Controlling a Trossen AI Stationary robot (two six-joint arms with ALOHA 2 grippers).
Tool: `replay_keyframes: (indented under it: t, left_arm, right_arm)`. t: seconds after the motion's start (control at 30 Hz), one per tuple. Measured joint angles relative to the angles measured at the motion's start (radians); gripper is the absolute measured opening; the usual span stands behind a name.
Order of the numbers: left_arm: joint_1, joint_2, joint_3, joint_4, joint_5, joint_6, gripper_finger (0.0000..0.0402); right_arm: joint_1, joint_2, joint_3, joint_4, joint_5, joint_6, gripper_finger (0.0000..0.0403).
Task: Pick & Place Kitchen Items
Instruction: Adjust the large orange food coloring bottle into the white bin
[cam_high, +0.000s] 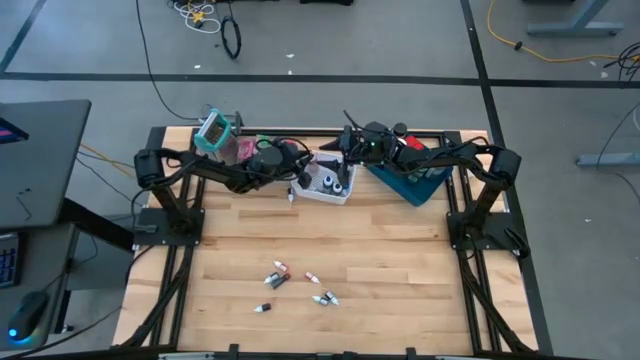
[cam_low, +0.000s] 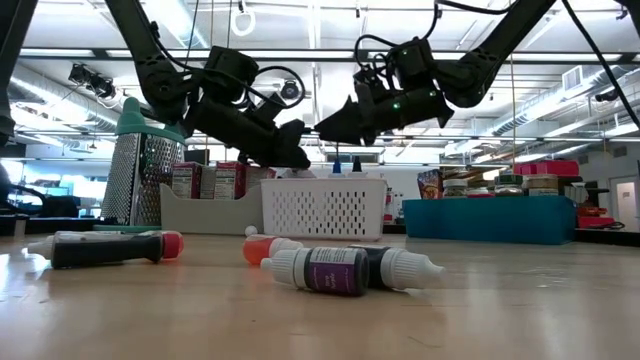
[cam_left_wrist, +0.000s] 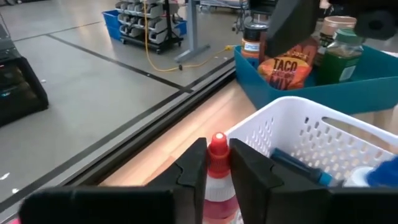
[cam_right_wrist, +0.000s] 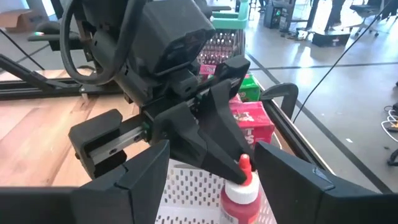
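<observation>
Both arms: matte black, boxy links, tubular black frame bases. Black cables loop loosely along the wrists. Left gripper (cam_right_wrist: 239, 163): angular, wedge-shaped black fingers on a slotted rail. Right gripper (cam_low: 322, 127): same build; green indicator light on wrist housing.

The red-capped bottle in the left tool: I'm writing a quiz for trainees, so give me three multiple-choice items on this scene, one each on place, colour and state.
1. Where is the red-capped bottle?
A. on the floor
B. at the white basket
C. in the blue tray

2. What colour is the label on the nearest lying bottle in the low view?
A. purple
B. yellow
C. white

3. How is the left tool?
A. wide open, empty
B. out of view
C. shut on the bottle

Answers:
1 B, the basket rim is right beside the bottle.
2 A, the label shows purple.
3 C, both fingers press the bottle's neck.
</observation>
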Motion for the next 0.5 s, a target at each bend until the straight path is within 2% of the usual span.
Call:
replay_keyframes:
  t: [0.27,0.5]
  left_arm:
    - [0.0,0.0,-0.001,-0.006,-0.015,0.021,0.0127]
    - [-0.001,-0.013,-0.005,-0.001,-0.017,0.061,0.0153]
  right_arm:
    - [0.0,0.0,0.0,-0.015,0.0,0.0,0.0247]
    - [0.0,0.0,0.0,-0.022,0.0,0.008,0.0247]
